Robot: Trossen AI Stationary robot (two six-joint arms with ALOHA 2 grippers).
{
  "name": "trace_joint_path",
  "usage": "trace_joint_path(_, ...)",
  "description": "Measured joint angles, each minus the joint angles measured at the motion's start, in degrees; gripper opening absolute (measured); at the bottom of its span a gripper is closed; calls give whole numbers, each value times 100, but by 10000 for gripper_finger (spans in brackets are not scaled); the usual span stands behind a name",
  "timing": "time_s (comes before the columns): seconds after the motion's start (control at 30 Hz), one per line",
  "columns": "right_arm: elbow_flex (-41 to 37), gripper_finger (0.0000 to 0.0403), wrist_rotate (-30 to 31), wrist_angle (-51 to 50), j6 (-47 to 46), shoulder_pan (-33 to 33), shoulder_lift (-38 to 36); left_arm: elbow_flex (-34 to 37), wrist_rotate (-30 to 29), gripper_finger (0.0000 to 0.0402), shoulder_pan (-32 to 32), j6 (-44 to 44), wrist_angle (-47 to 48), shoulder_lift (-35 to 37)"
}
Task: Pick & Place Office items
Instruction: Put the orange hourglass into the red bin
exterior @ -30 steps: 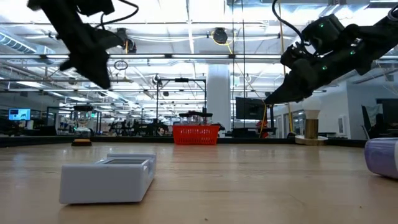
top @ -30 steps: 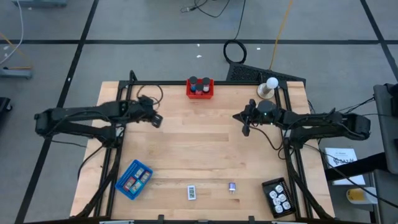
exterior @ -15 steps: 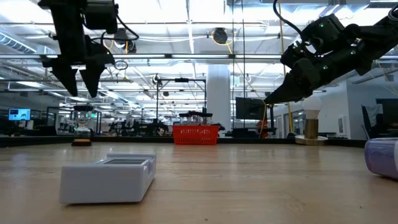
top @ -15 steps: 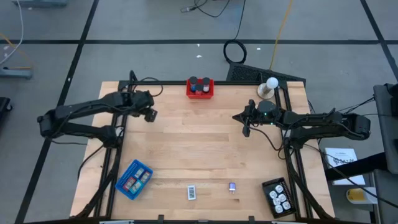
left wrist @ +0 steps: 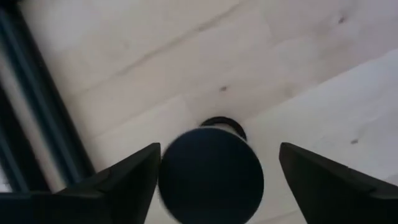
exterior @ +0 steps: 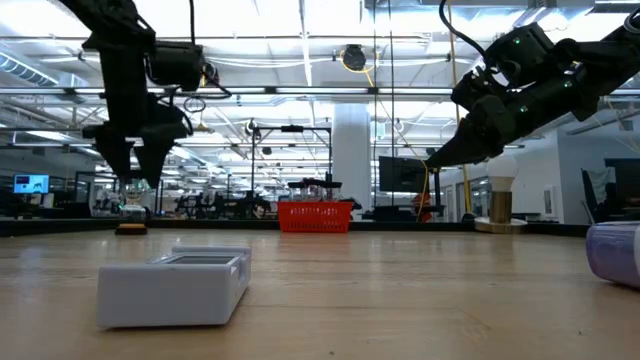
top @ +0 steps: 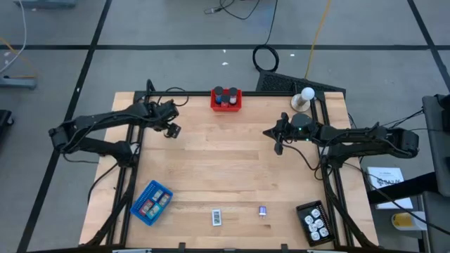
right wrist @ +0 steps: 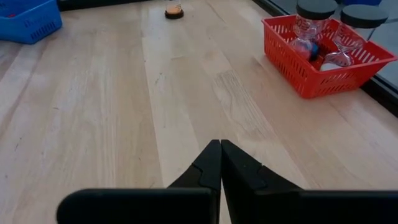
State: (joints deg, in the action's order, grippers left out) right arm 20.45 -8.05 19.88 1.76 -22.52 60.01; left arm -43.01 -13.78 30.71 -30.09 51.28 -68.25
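Observation:
A black-capped round cylinder (left wrist: 211, 177) stands upright on the wooden table near the far left, its base (exterior: 130, 228) on the wood; it also shows in the right wrist view (right wrist: 174, 11). My left gripper (top: 171, 129) points straight down over it, open, one finger on each side of the cap (left wrist: 219, 146). My right gripper (top: 278, 147) hangs shut above the table's right half, holding nothing (right wrist: 221, 146). A white-labelled rectangle (top: 216, 217) and a small purple piece (top: 262, 211) lie flat near the front edge. My left gripper comes at the cylinder's black top cap (left wrist: 166, 163) from above, fingers pointing down. One finger (left wrist: 140, 171) shows right against the cap's edge; I cannot tell whether it touches. The other finger stands apart from the cap.
A red tray (top: 226, 109) with three black-capped cylinders stands at the far edge's middle. A blue tray (top: 138, 211) lies front left and a black tray (top: 301, 211) front right. A white ball on a stand (top: 304, 98) sits far right. Bare wood lies mid-table.
My left gripper has tipped from a slant to pointing straight down, opened its fingers, and come down over the upright cylinder, which has stayed where it was.

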Motion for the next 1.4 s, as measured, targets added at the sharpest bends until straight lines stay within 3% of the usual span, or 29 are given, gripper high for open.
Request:
trace_joint_path(0.37,0,0,26,0,48,0,0,158,116,205,30,83,-86,0)
trace_joint_path(0.6,0,0,26,-2,48,2,0,-479,305,205,-5,426,-187,-5)
trace_joint_path(0.73,0,0,26,0,48,2,0,-1015,442,205,-275,498,-809,-258)
trace_joint_path(0.87,2,0,28,2,46,2,0,-1661,697,205,-607,738,-1261,-946)
trace_joint_path(1.1,2,0,28,7,46,2,2,-2998,1067,205,-985,1679,-1856,-2844)
trace_joint_path(1.4,4,0,28,2,46,2,2,-4704,1288,205,-983,2550,-1566,-4574)
